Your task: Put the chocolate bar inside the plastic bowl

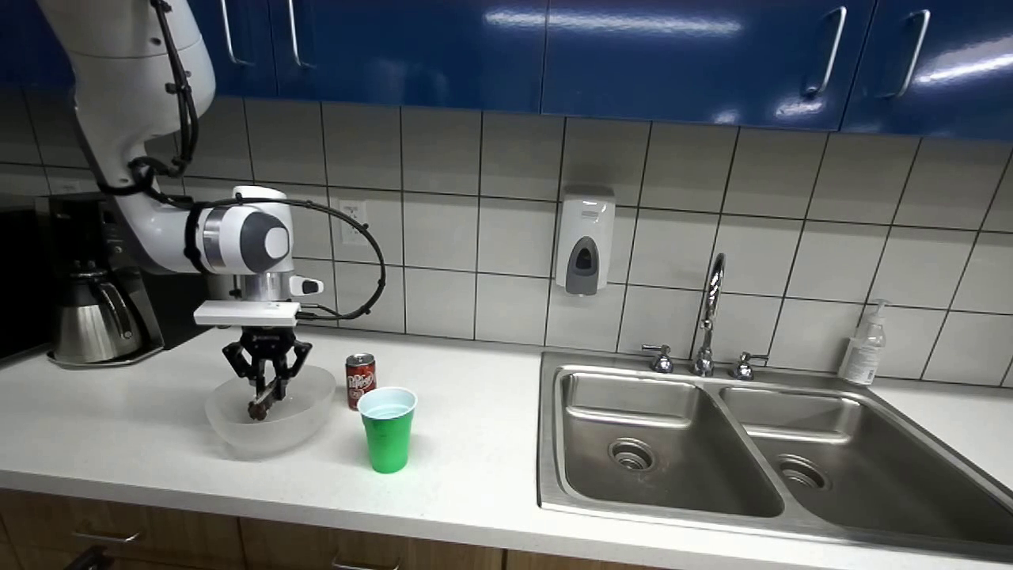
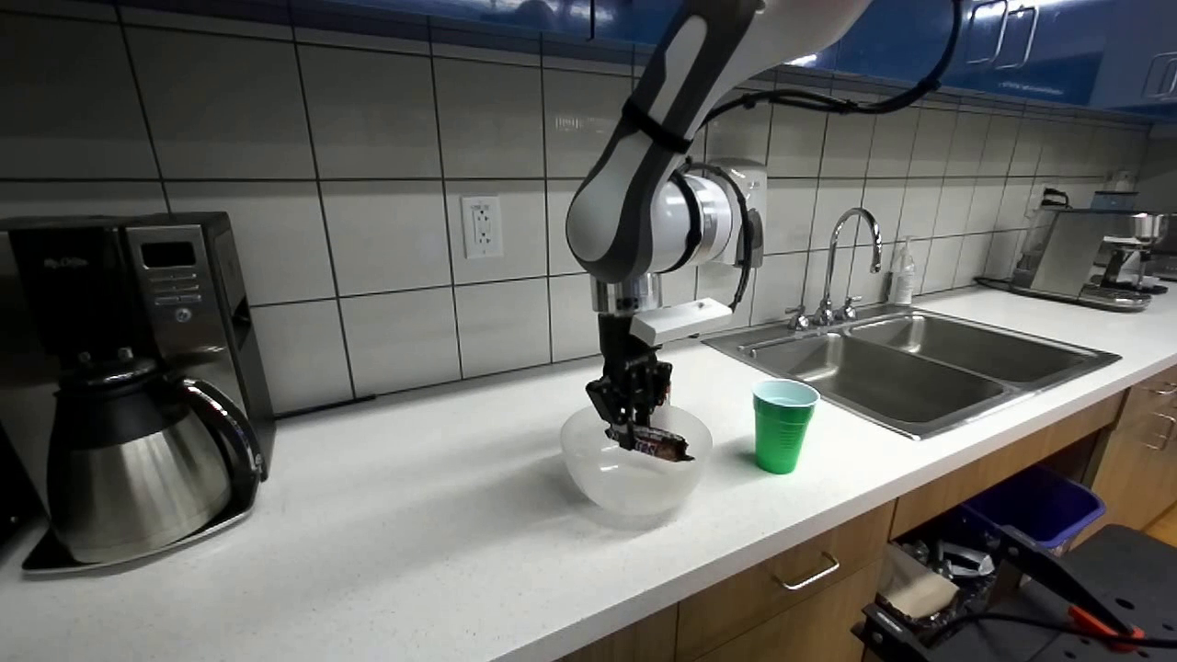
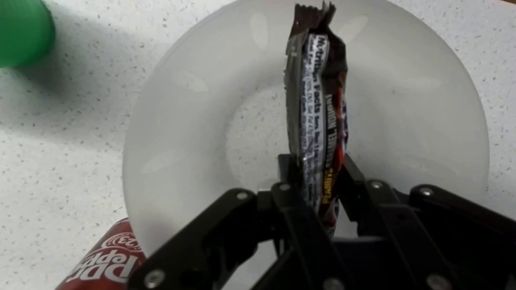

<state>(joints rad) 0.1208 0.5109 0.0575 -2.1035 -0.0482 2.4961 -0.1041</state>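
Two fingers [image 3: 352, 193] are clamped on the bar [image 3: 316, 121], one against each side of it, over the mouth of the bowl [image 3: 181, 112]. I take placing to be the step in hand: the bar is over its goal but not yet let go. The next move, as I judge it, calls for a little lowering and then a parting of the fingers, wide enough that neither drags the bar along. If the long end meets the rim on the way down, the bar could tip or hang there.

The grip sits nearer one end. In the wrist view a short stretch of bar lies back between the fingers, and the longer free part runs out ahead of them, toward the front edge of the table [image 2: 414, 515]. Whether its tip is above the rim or below it, and whether the bar touches the bowl, I cannot tell.

Just beside the bowl stands the can [image 1: 361, 381]; the cup [image 1: 388, 435], also upright, is near both. Well apart from these, the coffee maker [image 2: 184, 331] stands on one side and the sink [image 1: 673, 459] lies on the other. Farthest back is the tiled wall [image 1: 443, 229], with a dispenser [image 1: 586, 229] on it and cabinets [image 1: 419, 51] above.
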